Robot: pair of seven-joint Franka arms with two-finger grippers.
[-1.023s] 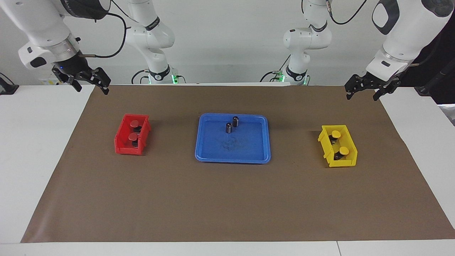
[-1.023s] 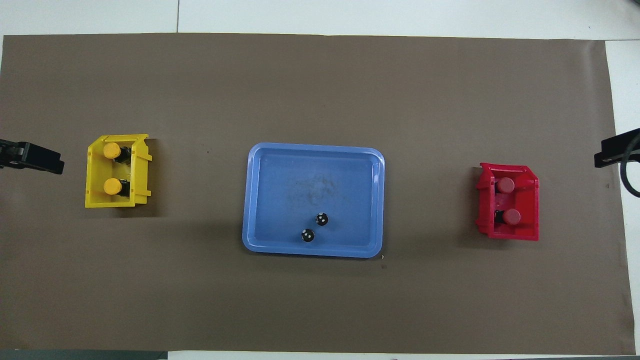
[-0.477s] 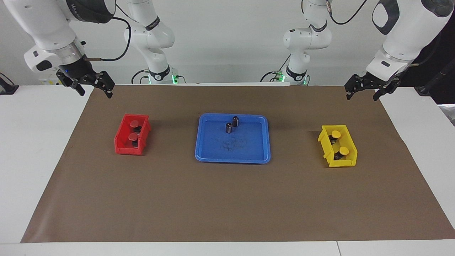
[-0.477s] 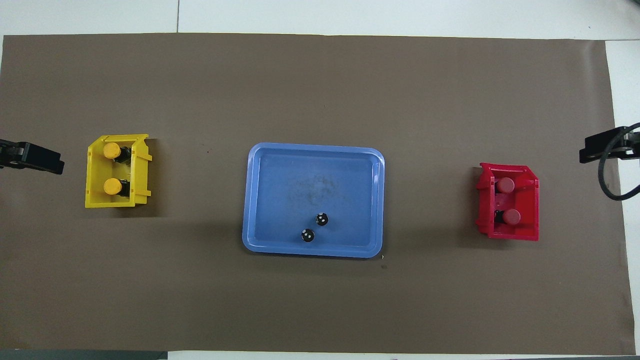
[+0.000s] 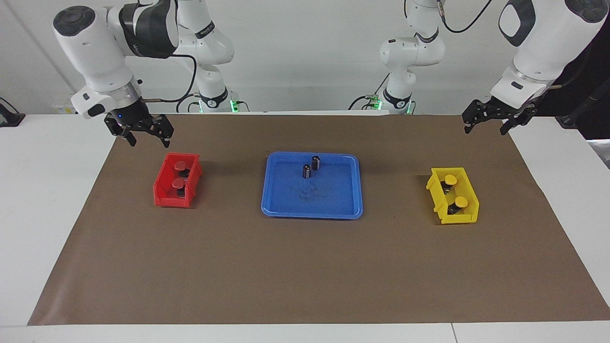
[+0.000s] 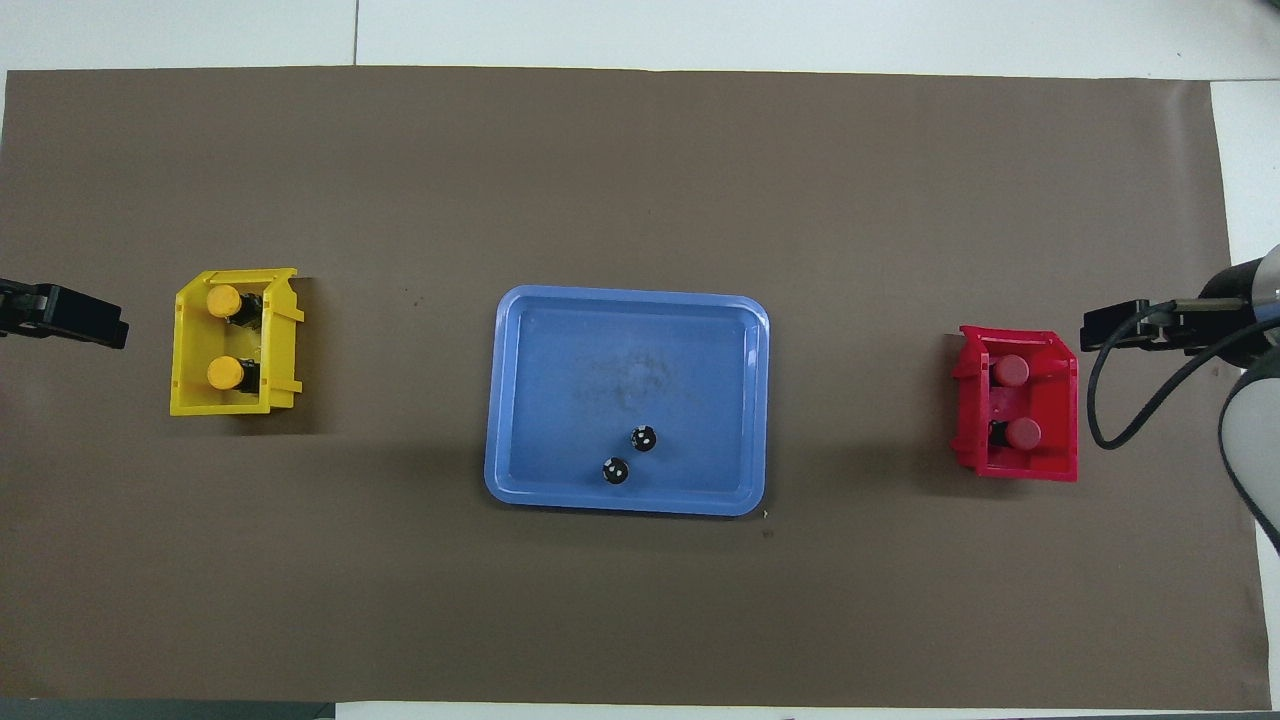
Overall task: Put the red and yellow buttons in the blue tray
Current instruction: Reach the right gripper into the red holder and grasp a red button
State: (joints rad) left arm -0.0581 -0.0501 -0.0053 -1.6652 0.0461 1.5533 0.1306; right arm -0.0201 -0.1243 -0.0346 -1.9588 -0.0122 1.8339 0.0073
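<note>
Two red buttons (image 5: 179, 165) (image 5: 178, 183) lie in the small red bin (image 5: 164, 196); they also show in the overhead view (image 6: 1011, 370) (image 6: 1024, 432). Two yellow buttons (image 5: 450, 179) (image 5: 460, 201) lie in the small yellow bin (image 5: 460, 219). The blue tray (image 5: 312, 214) sits mid-mat and holds only two dark capless cylinders (image 5: 307, 171) (image 5: 316, 163). My right gripper (image 5: 147, 138) is open and empty, raised over the mat beside the red bin. My left gripper (image 5: 486, 127) is open and empty, waiting over the mat's edge at its own end.
A brown mat (image 5: 305, 276) covers the table, with white table surface (image 5: 47, 190) at both ends. The red bin (image 6: 1060, 400) stands toward the right arm's end, the yellow bin (image 6: 190, 400) toward the left arm's end, and the tray (image 6: 627, 330) between them.
My right gripper has swung in from the table's end toward the red bin and come lower. The left arm and all the objects have not moved.
</note>
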